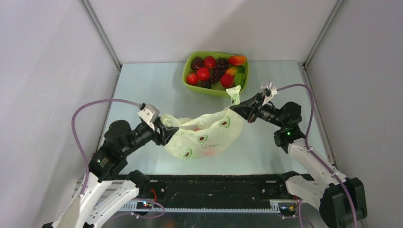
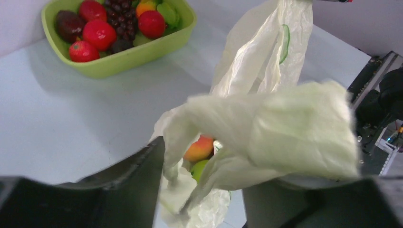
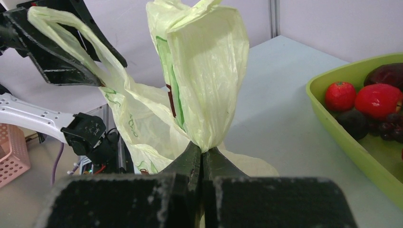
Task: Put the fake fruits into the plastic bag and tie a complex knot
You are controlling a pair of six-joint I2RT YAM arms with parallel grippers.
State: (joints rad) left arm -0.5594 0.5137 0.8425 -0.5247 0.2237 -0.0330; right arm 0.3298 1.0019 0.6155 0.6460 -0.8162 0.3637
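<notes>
The plastic bag (image 1: 204, 135) hangs stretched between both grippers above the table, pale green with avocado prints. My right gripper (image 1: 236, 108) (image 3: 203, 151) is shut on one bunched handle (image 3: 204, 71), which stands up from the jaws. My left gripper (image 1: 166, 130) (image 2: 204, 190) is open, its fingers wide apart with the other handle (image 2: 266, 123) draped between and over them. Inside the bag I see an orange-pink peach (image 2: 199, 148) and a green apple (image 2: 199, 168). More fake fruits (image 1: 209, 71) (image 2: 100, 33) (image 3: 378, 99) lie in the lime-green tray. No knot shows.
The lime-green tray (image 1: 209, 90) (image 2: 123, 59) (image 3: 332, 123) stands at the back of the table, just behind the right gripper. Grey walls close in the table's left, right and far sides. A black rail (image 1: 214, 190) runs along the near edge. A pink basket (image 3: 12, 152) sits off the table.
</notes>
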